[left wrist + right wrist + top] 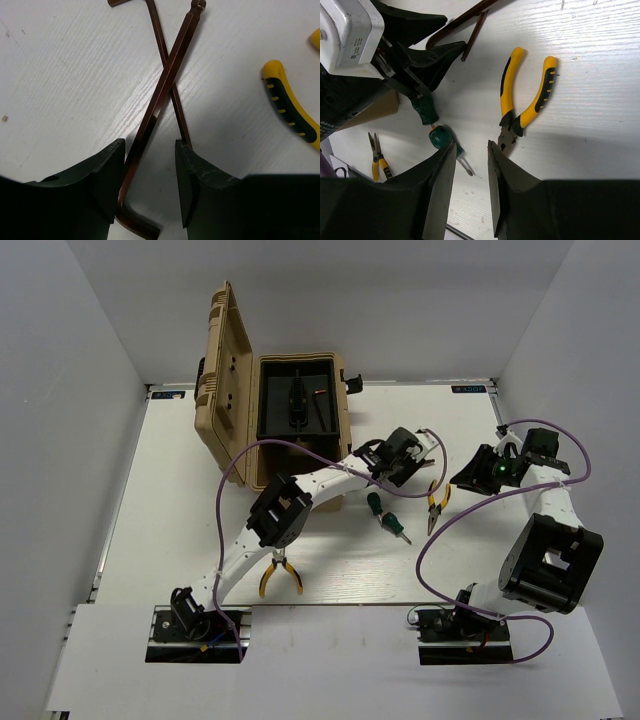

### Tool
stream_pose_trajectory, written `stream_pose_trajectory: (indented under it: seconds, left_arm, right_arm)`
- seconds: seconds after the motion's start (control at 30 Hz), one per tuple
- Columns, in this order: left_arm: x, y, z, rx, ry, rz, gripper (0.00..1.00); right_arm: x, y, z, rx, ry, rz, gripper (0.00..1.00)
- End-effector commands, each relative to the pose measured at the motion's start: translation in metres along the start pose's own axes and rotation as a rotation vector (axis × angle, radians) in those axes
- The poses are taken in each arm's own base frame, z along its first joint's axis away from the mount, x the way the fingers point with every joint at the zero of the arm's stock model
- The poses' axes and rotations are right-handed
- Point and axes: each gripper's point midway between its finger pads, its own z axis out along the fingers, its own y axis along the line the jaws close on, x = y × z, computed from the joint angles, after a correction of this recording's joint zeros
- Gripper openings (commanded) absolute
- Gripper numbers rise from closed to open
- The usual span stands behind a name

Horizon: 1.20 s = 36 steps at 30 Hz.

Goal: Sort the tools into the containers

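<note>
Two thin brown hex keys lie crossed on the white table, the longer one (171, 75) over the other (159, 37). My left gripper (150, 175) is open and low over them, and the longer key's bent end lies between its fingers. My right gripper (471, 150) is open and empty above the table, near yellow-handled pliers, with a green screwdriver (442, 137) to their left. A second green screwdriver (425, 110) lies beside the first. The second pliers (278, 575) lie near the front, under the left arm. The tan toolbox (262, 470) stands open at the back left.
The toolbox lid (225, 380) stands upright on its left side. Its black inner tray (335, 420) holds some dark items. My left gripper (405, 455) and right gripper (480, 472) are close together right of the box. Purple cables loop over both arms.
</note>
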Motion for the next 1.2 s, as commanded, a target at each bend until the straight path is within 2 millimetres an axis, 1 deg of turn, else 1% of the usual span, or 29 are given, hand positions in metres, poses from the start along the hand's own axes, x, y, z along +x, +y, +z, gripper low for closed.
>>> stream_pose_trajectory:
  seconds: [0.0, 0.03, 0.1, 0.13, 0.17, 0.23, 0.27, 0.3, 0.33, 0.37, 0.4, 0.43, 0.47, 0.5, 0.53, 0.57, 0.6, 0.63, 0.67, 0.8, 0.87, 0.9, 0.93, 1.0, 1.03, 1.07, 1.1, 1.13, 1.17]
  left_arm:
    - [0.024, 0.004, 0.003, 0.012, 0.067, 0.012, 0.55]
    - [0.031, 0.004, 0.006, 0.016, 0.087, 0.023, 0.55]
    - [0.031, 0.004, 0.006, 0.016, 0.088, 0.023, 0.55]
    - [0.038, -0.001, 0.006, 0.036, 0.105, 0.023, 0.54]
    - [0.038, -0.003, 0.006, 0.05, 0.103, 0.023, 0.54]
    - [0.036, -0.007, 0.003, 0.076, 0.099, 0.021, 0.5]
    - [0.035, -0.014, 0.0, 0.084, 0.098, 0.028, 0.5]
    - [0.041, -0.015, 0.001, 0.086, 0.111, 0.029, 0.5]
    - [0.033, -0.022, -0.004, 0.107, 0.095, 0.034, 0.5]
    - [0.025, -0.023, -0.008, 0.12, 0.079, 0.032, 0.5]
    - [0.025, -0.025, -0.008, 0.13, 0.078, 0.032, 0.49]
    - [0.013, -0.023, -0.015, 0.127, 0.057, 0.022, 0.49]
    - [0.011, -0.023, -0.015, 0.125, 0.048, 0.021, 0.49]
    - [0.004, -0.022, -0.02, 0.124, 0.034, 0.021, 0.49]
    - [-0.001, -0.023, -0.021, 0.133, 0.024, 0.01, 0.46]
    - [-0.013, -0.024, -0.023, 0.145, -0.003, 0.009, 0.46]
    - [-0.018, -0.025, -0.027, 0.154, -0.007, -0.002, 0.45]
    - [-0.014, -0.026, -0.027, 0.156, 0.016, -0.002, 0.45]
    - [-0.021, -0.023, -0.028, 0.145, 0.007, -0.002, 0.45]
    - [0.0, -0.017, -0.023, 0.094, 0.065, -0.007, 0.43]
    - [0.02, -0.013, -0.02, 0.064, 0.126, -0.002, 0.42]
    - [0.026, -0.019, -0.021, 0.062, 0.145, -0.003, 0.42]
    - [0.035, -0.02, -0.019, 0.065, 0.167, -0.001, 0.41]
    - [0.047, -0.018, -0.018, 0.048, 0.194, 0.003, 0.41]
    - [0.056, -0.025, -0.018, 0.056, 0.214, 0.012, 0.41]
    - [0.056, -0.025, -0.018, 0.056, 0.215, 0.012, 0.41]
    - [0.067, -0.027, -0.014, 0.057, 0.237, 0.005, 0.35]
    - [0.067, -0.032, -0.015, 0.063, 0.236, 0.012, 0.31]
    - [0.067, -0.032, -0.015, 0.063, 0.236, 0.012, 0.28]
  right_arm:
    - [0.001, 0.002, -0.001, -0.025, 0.001, -0.001, 0.38]
    - [0.0, 0.002, -0.001, -0.026, -0.001, 0.004, 0.38]
    - [0.001, 0.003, -0.002, -0.027, -0.002, 0.0, 0.38]
    - [0.001, 0.001, -0.002, -0.024, 0.001, 0.006, 0.38]
    - [0.001, 0.002, -0.001, -0.026, 0.0, 0.002, 0.38]
    - [0.001, 0.002, -0.001, -0.027, -0.002, 0.005, 0.38]
    - [0.0, 0.002, -0.002, -0.029, -0.003, 0.001, 0.38]
    - [0.0, 0.002, -0.002, -0.028, -0.005, 0.001, 0.38]
    - [0.0, 0.002, -0.002, -0.028, -0.003, 0.005, 0.38]
    - [0.001, 0.002, -0.001, -0.031, 0.0, 0.005, 0.38]
    - [0.001, 0.002, -0.001, -0.031, 0.0, 0.007, 0.38]
    - [0.0, 0.002, -0.002, -0.031, -0.003, 0.004, 0.38]
    - [0.001, 0.002, -0.001, -0.031, -0.001, 0.004, 0.38]
    - [0.001, 0.002, -0.001, -0.032, 0.001, 0.011, 0.38]
    - [0.001, 0.002, -0.002, -0.032, 0.0, 0.009, 0.38]
    - [0.001, 0.001, -0.002, -0.029, -0.001, 0.006, 0.38]
    - [0.001, 0.001, -0.001, -0.028, 0.001, 0.006, 0.38]
    - [0.001, 0.002, -0.002, -0.03, -0.001, 0.008, 0.38]
    - [0.001, 0.001, -0.002, -0.031, -0.002, 0.009, 0.38]
    - [0.001, 0.003, -0.003, -0.037, -0.001, 0.014, 0.38]
    - [0.0, 0.002, -0.003, -0.041, -0.004, 0.018, 0.38]
    - [0.0, 0.002, -0.003, -0.043, -0.003, 0.022, 0.38]
    - [0.0, 0.002, -0.003, -0.045, -0.001, 0.023, 0.38]
    - [0.0, 0.003, -0.002, -0.048, 0.0, 0.019, 0.38]
    - [0.0, 0.003, -0.003, -0.048, -0.001, 0.023, 0.38]
    - [0.0, 0.002, -0.003, -0.047, 0.001, 0.027, 0.38]
    - [0.0, 0.002, -0.004, -0.047, -0.002, 0.028, 0.38]
    - [0.0, 0.003, -0.005, -0.049, -0.004, 0.027, 0.38]
    - [0.0, 0.003, -0.004, -0.049, -0.004, 0.027, 0.38]
